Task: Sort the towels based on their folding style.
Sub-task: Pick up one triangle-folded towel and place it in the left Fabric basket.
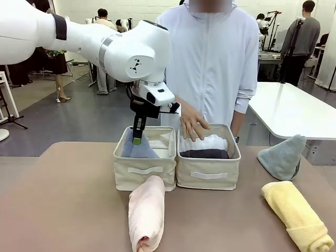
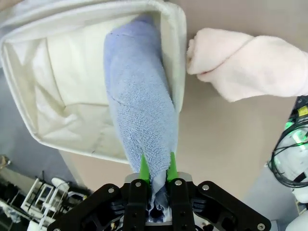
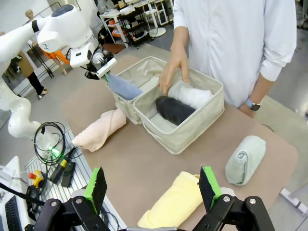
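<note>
My left gripper [image 1: 137, 137] [image 2: 157, 171] is shut on the tip of the light blue towel [image 1: 140, 149] [image 2: 139, 110], which hangs into the left bin [image 1: 144, 172] [image 2: 29, 110]. The right bin [image 1: 208, 176] [image 3: 192, 127] holds a white roll [image 1: 210, 143] [image 3: 192, 95] and a dark grey roll [image 1: 206, 154] [image 3: 174, 109]; a person's hand [image 1: 193, 126] [image 3: 174, 72] rests on the white one. A pink roll [image 1: 146, 212] [image 2: 250, 65] lies before the bins. A yellow roll [image 1: 296, 215] [image 3: 173, 204] and a grey-green folded towel [image 1: 283, 156] [image 3: 245, 159] lie at the right. My right gripper [image 3: 152, 185] hangs open above the table.
The person stands at the far edge behind the bins. Bare brown table [image 1: 68, 199] spreads to the left of the pink roll. A white table [image 1: 294, 107] stands at the back right. Cables and a control box [image 3: 53, 154] lie off the table's edge.
</note>
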You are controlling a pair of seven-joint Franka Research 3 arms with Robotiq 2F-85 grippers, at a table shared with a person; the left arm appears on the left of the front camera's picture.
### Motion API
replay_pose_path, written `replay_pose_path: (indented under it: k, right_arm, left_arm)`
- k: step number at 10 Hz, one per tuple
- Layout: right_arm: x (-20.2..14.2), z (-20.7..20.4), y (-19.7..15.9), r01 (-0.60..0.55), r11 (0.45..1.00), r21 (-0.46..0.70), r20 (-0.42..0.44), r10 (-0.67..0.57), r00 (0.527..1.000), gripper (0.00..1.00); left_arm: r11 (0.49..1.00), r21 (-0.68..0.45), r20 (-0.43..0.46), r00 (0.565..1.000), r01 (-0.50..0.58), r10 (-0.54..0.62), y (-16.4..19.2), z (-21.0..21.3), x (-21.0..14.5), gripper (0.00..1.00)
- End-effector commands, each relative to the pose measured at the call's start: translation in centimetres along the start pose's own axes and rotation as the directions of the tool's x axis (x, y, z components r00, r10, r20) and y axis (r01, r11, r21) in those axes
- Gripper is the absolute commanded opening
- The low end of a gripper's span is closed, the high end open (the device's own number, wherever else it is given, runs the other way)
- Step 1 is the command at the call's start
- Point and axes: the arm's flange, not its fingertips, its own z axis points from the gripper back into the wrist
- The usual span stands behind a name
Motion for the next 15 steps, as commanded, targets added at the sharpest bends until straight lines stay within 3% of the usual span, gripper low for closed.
replay_pose_path:
  k: [1, 2, 5, 6, 10, 13, 14, 15]
  right_arm:
    - [0.1, -0.1, -0.1, -0.013, 1.0, 0.021, 0.031, 0.012, 0.999, 1.0]
    - [0.1, -0.1, -0.1, -0.013, 1.0, 0.021, 0.031, 0.012, 0.999, 1.0]
    - [0.1, -0.1, -0.1, -0.013, 1.0, 0.021, 0.031, 0.012, 0.999, 1.0]
    - [0.1, -0.1, -0.1, -0.013, 1.0, 0.021, 0.031, 0.012, 0.999, 1.0]
    - [0.1, -0.1, -0.1, -0.013, 1.0, 0.021, 0.031, 0.012, 0.999, 1.0]
    - [0.1, -0.1, -0.1, -0.013, 1.0, 0.021, 0.031, 0.012, 0.999, 1.0]
    - [0.1, -0.1, -0.1, -0.013, 1.0, 0.021, 0.031, 0.012, 0.999, 1.0]
    - [0.1, -0.1, -0.1, -0.013, 1.0, 0.021, 0.031, 0.012, 0.999, 1.0]
  left_arm:
    - [0.98, 0.199, -0.1, 0.995, 0.029, -0.009, -1.4, -1.3, 0.1, 0.15]
    - [0.971, 0.233, -0.133, 0.991, 0.051, -0.02, -1.9, -2.0, 0.4, 0.15]
    - [0.984, 0.179, -0.104, 0.995, 0.022, -0.003, -2.0, -2.0, 0.6, 0.15]
    - [0.977, 0.198, -0.13, 0.99, 0.082, -0.057, -1.2, -2.0, 1.2, 0.15]
    - [0.977, 0.198, -0.13, 0.99, 0.082, -0.057, -1.2, -2.0, 1.2, 0.15]
    - [0.979, 0.185, -0.073, 0.995, 0.086, -0.074, -0.6, -3.8, 1.9, 0.15]
    - [0.978, 0.192, -0.048, 0.996, 0.085, -0.077, -0.3, -4.1, 1.9, 0.32]
    - [0.976, 0.207, -0.042, 0.997, 0.072, -0.065, -0.5, -3.8, 1.7, 0.74]
